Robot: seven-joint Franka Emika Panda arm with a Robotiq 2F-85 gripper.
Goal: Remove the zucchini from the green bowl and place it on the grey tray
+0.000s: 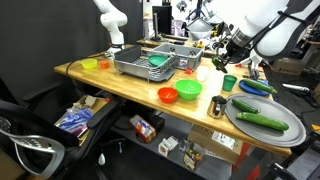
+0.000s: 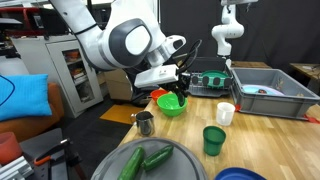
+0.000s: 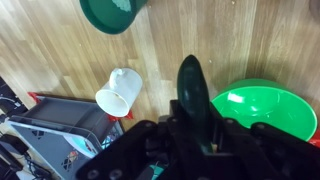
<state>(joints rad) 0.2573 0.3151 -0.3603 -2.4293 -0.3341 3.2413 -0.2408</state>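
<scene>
Wrist view: your gripper (image 3: pixel 196 128) pinches the zucchini (image 3: pixel 190 80) above the table (image 3: pixel 60 50) | green bowl (image 3: pixel 265 108) just beside, empty | white cup (image 3: pixel 120 92) and green cup (image 3: pixel 112 12) stand near | in an exterior view, grey tray (image 2: pixel 182 166) well apart, carrying two other zucchinis (image 2: pixel 130 163)

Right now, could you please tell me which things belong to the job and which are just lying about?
Job: zucchini (held), green bowl, grey tray.
Lying about: white cup, green cup, orange-red bowl, wire rack, metal cup, yellow-green bowl.
</scene>
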